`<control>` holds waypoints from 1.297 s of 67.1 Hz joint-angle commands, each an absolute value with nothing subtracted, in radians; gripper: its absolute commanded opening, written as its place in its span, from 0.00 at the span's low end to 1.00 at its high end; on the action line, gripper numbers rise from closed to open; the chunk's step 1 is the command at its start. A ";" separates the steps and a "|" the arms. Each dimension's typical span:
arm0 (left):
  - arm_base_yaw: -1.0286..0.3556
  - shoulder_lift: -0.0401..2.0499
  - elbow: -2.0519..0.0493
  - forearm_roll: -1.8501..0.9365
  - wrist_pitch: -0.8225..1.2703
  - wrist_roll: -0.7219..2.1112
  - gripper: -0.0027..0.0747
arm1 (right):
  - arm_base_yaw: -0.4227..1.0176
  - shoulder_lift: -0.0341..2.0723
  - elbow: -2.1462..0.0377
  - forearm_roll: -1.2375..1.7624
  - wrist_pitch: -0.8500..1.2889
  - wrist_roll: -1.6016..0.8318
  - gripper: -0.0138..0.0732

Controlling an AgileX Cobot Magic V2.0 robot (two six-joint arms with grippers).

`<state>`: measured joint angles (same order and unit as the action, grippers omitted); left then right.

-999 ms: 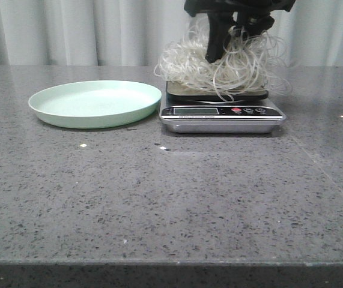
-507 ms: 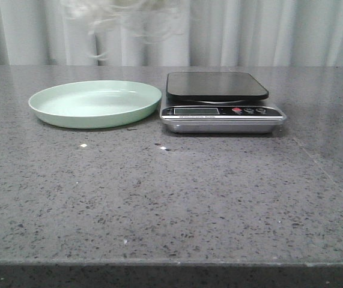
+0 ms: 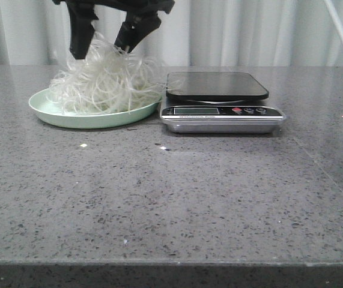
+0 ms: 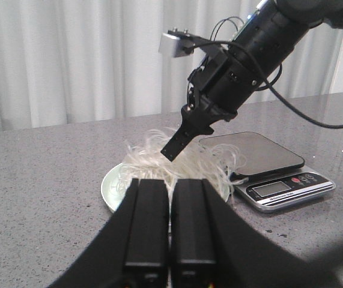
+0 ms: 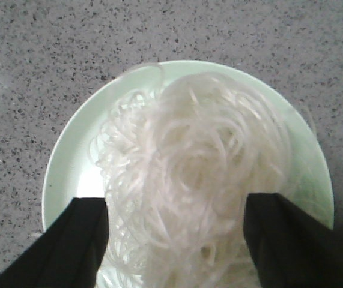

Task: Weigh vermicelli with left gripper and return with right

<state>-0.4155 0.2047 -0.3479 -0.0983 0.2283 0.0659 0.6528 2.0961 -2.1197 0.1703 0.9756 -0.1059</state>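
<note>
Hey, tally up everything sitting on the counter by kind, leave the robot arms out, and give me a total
Plates: 1, the pale green plate
Noodle piles: 1, the vermicelli heaped on that plate
Kitchen scales: 1, the scale beside the plate, its platform bare
Total: 3

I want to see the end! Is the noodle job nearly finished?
Nearly. The vermicelli is off the scale and lying on the green plate. The right gripper hangs open just above the noodles. All that is left is pulling that arm away.
</note>
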 commanded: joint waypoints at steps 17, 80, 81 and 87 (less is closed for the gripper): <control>-0.414 0.215 -0.377 -0.107 0.150 0.063 0.21 | 0.562 1.846 -2.119 0.180 1.009 -0.107 0.86; -0.414 0.215 -0.377 -0.107 0.150 0.063 0.21 | 0.443 0.540 -0.759 0.151 0.385 -0.108 0.86; -0.414 0.215 -0.377 -0.107 0.150 0.063 0.21 | 0.443 0.525 -0.746 0.150 0.386 -0.108 0.86; -0.414 0.215 -0.377 -0.107 0.150 0.063 0.21 | 0.443 0.429 -0.666 0.148 0.386 -0.108 0.86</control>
